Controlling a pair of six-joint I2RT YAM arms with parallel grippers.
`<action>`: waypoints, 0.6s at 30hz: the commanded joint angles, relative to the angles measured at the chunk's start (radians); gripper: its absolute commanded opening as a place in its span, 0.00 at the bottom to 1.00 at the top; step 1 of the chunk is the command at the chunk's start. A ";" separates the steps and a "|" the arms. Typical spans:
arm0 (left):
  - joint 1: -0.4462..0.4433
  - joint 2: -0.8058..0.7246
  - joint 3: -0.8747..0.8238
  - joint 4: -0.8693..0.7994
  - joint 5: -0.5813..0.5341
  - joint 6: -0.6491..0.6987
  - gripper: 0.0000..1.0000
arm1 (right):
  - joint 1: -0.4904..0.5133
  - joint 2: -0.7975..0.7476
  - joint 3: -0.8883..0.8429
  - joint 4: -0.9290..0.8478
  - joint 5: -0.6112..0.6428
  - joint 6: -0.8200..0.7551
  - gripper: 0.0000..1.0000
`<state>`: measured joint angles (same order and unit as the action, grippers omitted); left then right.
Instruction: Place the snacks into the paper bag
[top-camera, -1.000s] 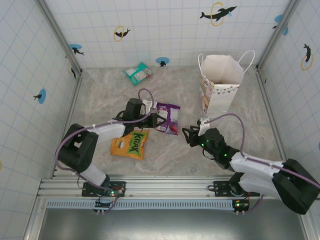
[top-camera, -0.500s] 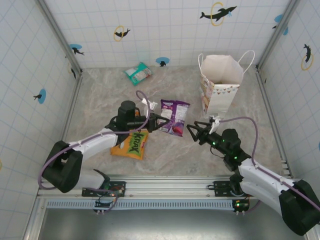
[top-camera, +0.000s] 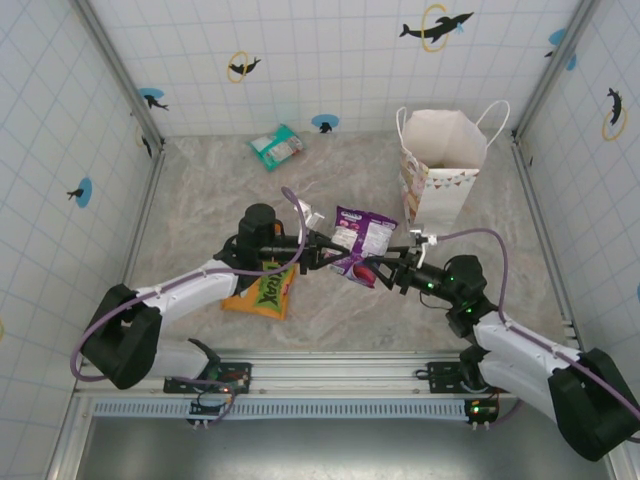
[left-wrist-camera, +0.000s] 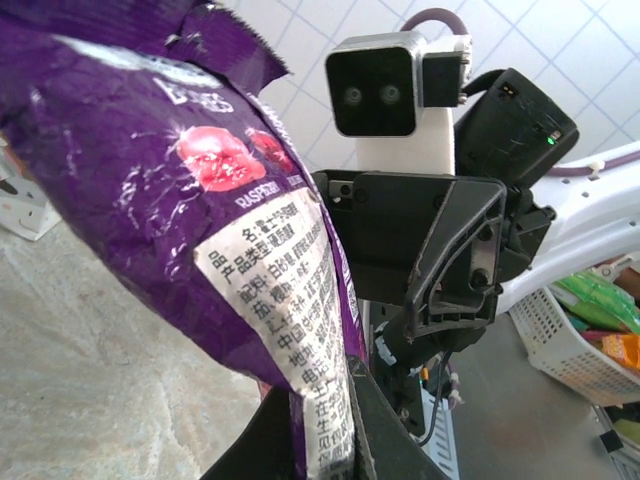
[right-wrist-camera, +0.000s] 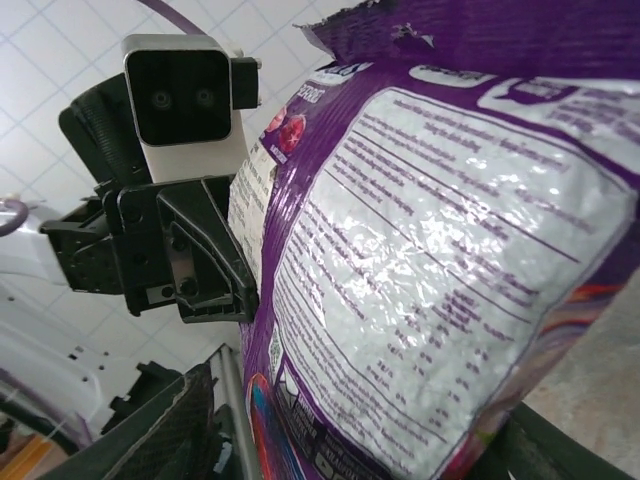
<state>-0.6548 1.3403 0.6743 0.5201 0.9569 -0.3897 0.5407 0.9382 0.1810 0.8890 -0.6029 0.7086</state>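
Hanging above the table (top-camera: 200, 190), the purple packet (top-camera: 360, 240) is pinched at one edge by the left gripper (top-camera: 322, 250). Its other end is flanked by the spread jaws of the right gripper (top-camera: 385, 268), near the upright paper bag (top-camera: 440, 165).

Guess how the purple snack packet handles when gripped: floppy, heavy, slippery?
Probably floppy: the purple snack packet creases and bends where the left gripper pinches one edge. Likely light, since that edge pinch carries it. Glossy foil may slip.

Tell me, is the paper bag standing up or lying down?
Standing up. The paper bag rests on its base, its open mouth facing upward, and both rope handles stick up beside the opening.
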 joint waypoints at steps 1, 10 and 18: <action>-0.012 -0.013 0.045 0.068 0.018 0.039 0.14 | 0.004 0.010 0.056 0.097 -0.094 0.031 0.59; -0.016 -0.001 0.060 -0.005 -0.073 0.058 0.19 | 0.002 -0.027 0.048 0.015 0.009 -0.012 0.24; -0.016 -0.010 0.065 -0.069 -0.177 0.069 0.47 | -0.001 -0.099 0.030 -0.054 0.119 -0.057 0.13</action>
<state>-0.6632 1.3418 0.7136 0.4751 0.8345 -0.3450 0.5373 0.8787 0.1860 0.8310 -0.5457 0.6876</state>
